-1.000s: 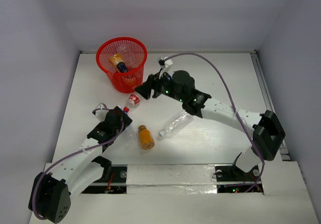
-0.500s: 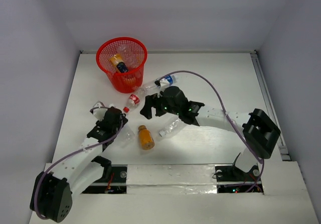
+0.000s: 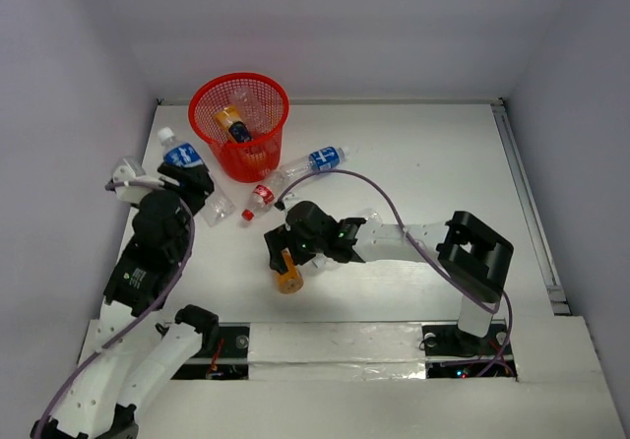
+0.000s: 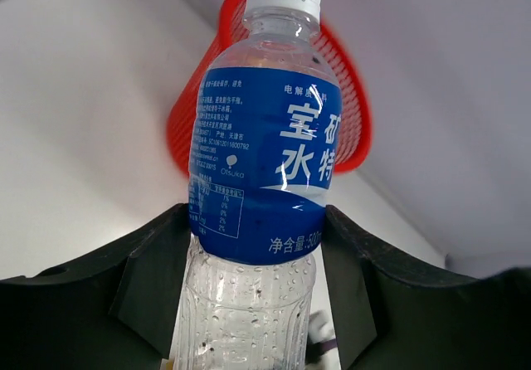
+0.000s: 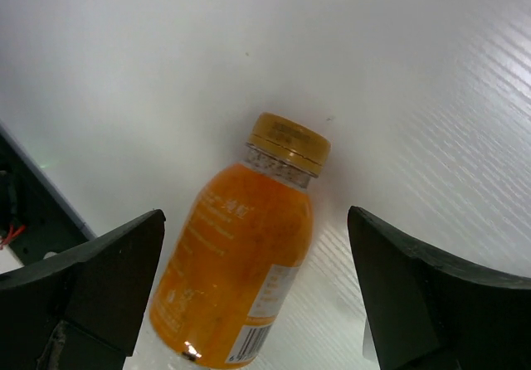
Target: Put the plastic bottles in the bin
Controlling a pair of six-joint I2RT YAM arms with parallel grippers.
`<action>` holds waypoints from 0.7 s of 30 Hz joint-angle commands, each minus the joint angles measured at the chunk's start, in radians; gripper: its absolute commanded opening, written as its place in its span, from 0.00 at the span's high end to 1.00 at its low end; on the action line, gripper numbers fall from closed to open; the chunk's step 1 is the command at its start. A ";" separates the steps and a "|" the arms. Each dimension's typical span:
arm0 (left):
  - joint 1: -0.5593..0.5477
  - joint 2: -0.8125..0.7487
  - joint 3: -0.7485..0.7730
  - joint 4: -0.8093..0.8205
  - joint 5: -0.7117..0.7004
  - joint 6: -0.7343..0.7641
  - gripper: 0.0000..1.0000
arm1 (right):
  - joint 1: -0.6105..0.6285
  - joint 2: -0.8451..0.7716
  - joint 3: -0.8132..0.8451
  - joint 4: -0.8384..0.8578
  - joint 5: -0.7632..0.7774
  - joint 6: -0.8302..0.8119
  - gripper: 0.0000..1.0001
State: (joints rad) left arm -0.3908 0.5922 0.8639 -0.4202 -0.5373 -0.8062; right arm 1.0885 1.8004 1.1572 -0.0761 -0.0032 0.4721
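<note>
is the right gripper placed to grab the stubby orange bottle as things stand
Probably yes. The right gripper is open over the stubby orange bottle, a finger on each side, with nothing in the way. It lies flat on the table.

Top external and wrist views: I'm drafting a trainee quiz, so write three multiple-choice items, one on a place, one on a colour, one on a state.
1. Where does the stubby orange bottle lie? A) in the bin B) on the table C) in the left end effector
2. The held bottle has a label of which colour? A) blue B) red C) green
3. How is the right end effector? A) shut on a bottle B) shut on nothing C) open
Key: 1 B, it lies on the table outside the bin; 2 A, the left wrist view shows a blue label between the fingers; 3 C, its fingers stand clear of the orange bottle on both sides.
</note>
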 commanded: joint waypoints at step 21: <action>0.049 0.937 0.706 0.458 -0.314 0.604 0.67 | 0.019 0.031 -0.002 0.062 -0.018 0.054 0.45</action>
State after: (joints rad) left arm -0.3489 1.5429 1.5257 -0.1062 -0.7628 -0.3252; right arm 1.0958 1.8641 1.1755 -0.0811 0.0021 0.5133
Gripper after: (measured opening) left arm 0.548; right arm 0.683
